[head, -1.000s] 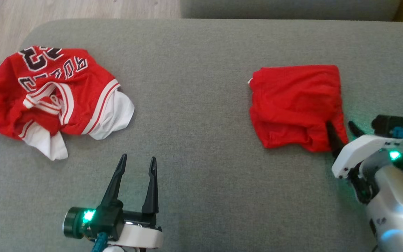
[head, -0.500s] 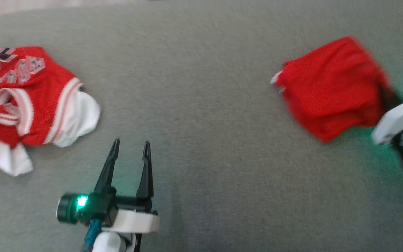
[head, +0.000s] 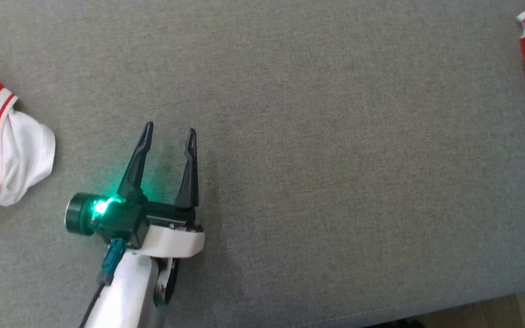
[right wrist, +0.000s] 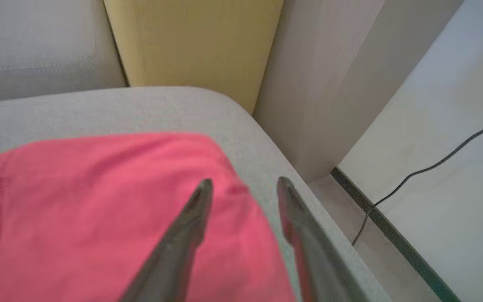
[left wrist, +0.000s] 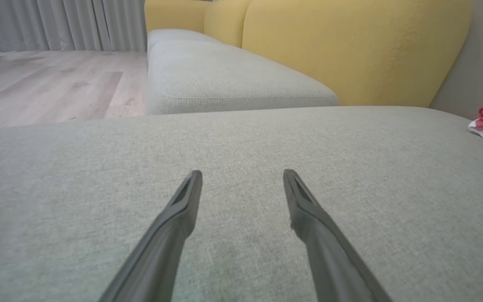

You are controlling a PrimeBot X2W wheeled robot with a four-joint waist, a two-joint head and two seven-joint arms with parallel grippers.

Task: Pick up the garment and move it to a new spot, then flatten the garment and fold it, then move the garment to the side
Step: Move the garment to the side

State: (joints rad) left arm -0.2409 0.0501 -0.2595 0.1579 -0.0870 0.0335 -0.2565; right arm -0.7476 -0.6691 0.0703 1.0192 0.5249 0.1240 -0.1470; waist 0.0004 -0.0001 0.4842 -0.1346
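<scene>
Lying folded near a corner of the grey cushion [head: 290, 136], the red garment [right wrist: 78, 218] is seen beneath the right hand [right wrist: 245, 181], whose fingers are parted with nothing pinched between them; whether the tips touch the cloth cannot be told. The left hand [head: 170, 127] is held wide apart and empty over bare cushion, well apart from the garment. A red-and-white jersey [head: 2, 150] is shown bunched at the robot's left. A yellow backrest [left wrist: 350, 50] is seen beyond.
</scene>
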